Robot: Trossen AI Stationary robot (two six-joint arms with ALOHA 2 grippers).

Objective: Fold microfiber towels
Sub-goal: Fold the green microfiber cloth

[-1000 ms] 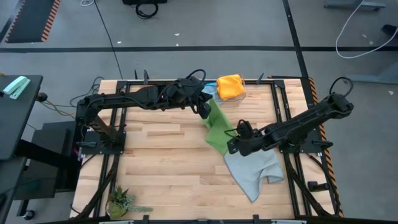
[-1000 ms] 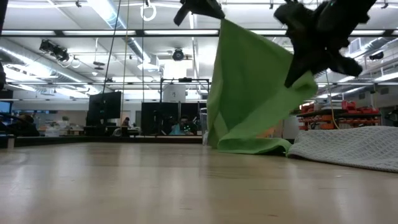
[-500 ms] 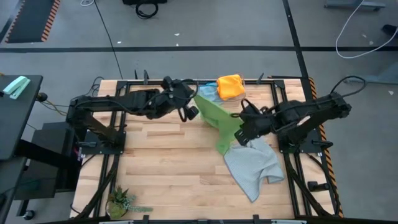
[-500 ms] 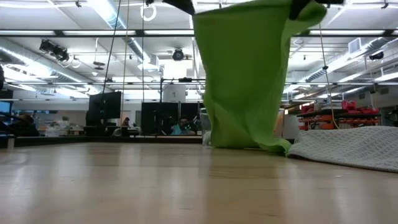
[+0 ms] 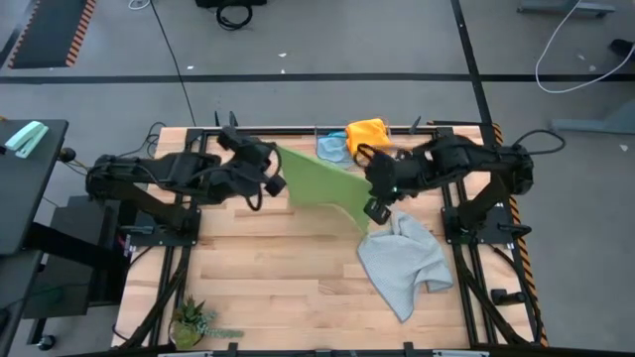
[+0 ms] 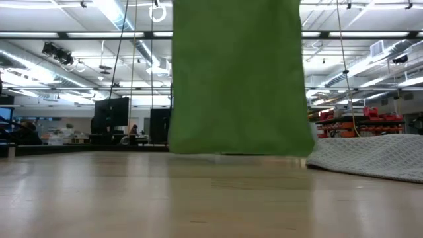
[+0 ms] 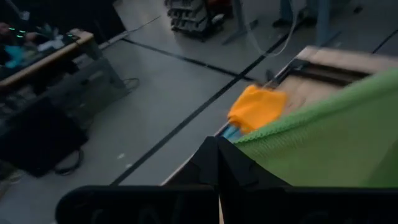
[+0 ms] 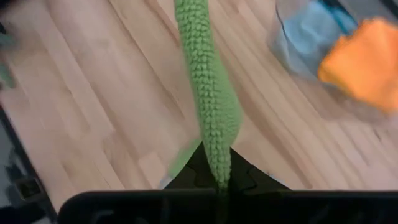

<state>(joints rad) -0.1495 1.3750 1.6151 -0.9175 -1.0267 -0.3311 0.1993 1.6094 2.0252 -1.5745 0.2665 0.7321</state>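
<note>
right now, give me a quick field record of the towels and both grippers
bright green microfiber towel: stretched between both grippers, hanging above the table
left gripper: shut on one top corner
right gripper: shut on the other corner
light grey towel: crumpled on wooden table
yellow-orange towel: folded, far edge
light blue towel: beside the yellow-orange one

Two arms, both black or very dark grey — built of chunky, boxy links joined by rounded joint housings. Thin black cables loop loosely out along each arm near the wrist. The left end effector [image 5: 279,184] and right end effector [image 5: 374,209] are the same matte black. In the wrist views each shows a flat dark crossbar with two tapering dark fingers [image 7: 217,163] meeting in a wedge.
</note>
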